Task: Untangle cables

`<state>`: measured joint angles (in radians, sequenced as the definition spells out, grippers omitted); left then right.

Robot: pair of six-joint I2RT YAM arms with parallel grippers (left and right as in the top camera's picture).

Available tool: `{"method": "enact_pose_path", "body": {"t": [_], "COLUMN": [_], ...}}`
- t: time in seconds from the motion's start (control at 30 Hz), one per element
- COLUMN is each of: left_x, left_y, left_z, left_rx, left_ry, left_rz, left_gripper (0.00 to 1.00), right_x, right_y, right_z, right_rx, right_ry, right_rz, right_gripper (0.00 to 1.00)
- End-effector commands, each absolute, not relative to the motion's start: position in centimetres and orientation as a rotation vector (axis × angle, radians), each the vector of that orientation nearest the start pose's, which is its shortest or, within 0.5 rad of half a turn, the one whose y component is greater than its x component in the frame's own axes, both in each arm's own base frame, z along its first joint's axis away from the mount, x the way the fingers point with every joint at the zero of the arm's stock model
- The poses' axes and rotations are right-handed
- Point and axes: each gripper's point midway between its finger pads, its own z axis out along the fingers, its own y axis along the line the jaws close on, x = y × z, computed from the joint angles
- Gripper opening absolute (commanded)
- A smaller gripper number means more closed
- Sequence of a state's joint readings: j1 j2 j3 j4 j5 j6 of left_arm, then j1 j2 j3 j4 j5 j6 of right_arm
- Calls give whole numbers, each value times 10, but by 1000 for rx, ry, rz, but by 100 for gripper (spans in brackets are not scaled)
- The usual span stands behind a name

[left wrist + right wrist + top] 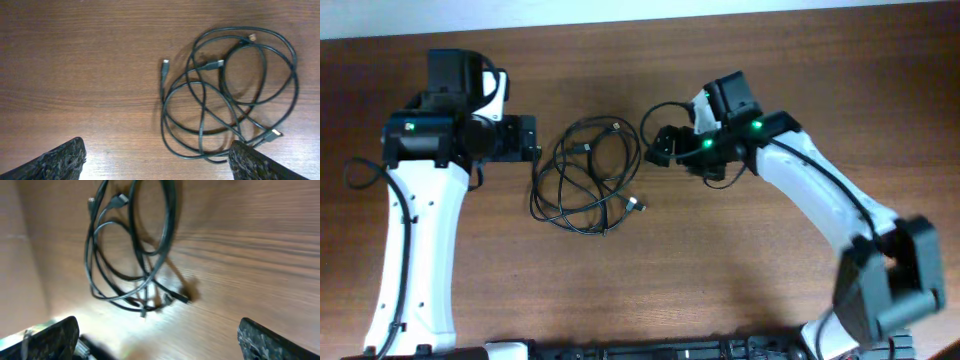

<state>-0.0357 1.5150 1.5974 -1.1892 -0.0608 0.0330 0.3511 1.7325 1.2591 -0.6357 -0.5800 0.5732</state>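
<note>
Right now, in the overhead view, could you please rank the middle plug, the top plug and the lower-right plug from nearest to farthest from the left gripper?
1. Middle plug, amid the cables, on the side facing the left gripper.
2. Top plug, at the upper edge, further right.
3. Lower-right plug, outside the loops, farthest.

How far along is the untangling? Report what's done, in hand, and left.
Done: nothing that shows. The cables lie on the table as one heap of overlapping loops, with the plugs loose. In hand: nothing. The left hand and right hand are both open either side of the heap, and neither grips a cord. Left: separating every cord.
</note>
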Motion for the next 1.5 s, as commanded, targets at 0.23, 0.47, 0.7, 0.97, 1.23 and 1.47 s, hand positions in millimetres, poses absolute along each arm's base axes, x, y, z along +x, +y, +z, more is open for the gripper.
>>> {"method": "enact_pose_path", "body": {"t": [0.23, 0.47, 0.7, 0.97, 1.23, 1.47], "left_x": [356, 356, 356, 356, 356, 356], "left_y": [9, 9, 9, 9, 9, 9], "left_z": [240, 240, 240, 240, 240, 240], "left_rx": [66, 67, 67, 67, 67, 66], "left_ry": [2671, 2670, 2671, 2670, 2670, 2671], "left_rz": [107, 107, 107, 107, 107, 107], "left_gripper": [99, 99, 99, 99, 99, 99], "right_x": [339, 340, 339, 338, 358, 348], "right_y": [289, 289, 295, 303, 319, 334], "right_z": [99, 88, 82, 53, 52, 37], "right_rx": [36, 146, 185, 249, 202, 179], "right_ry": [2825, 2844, 2836, 2876, 2782, 2822], "right_rz": [1172, 1027, 963, 899, 984, 1042], "right_gripper": [99, 99, 100, 100, 90, 36]}}
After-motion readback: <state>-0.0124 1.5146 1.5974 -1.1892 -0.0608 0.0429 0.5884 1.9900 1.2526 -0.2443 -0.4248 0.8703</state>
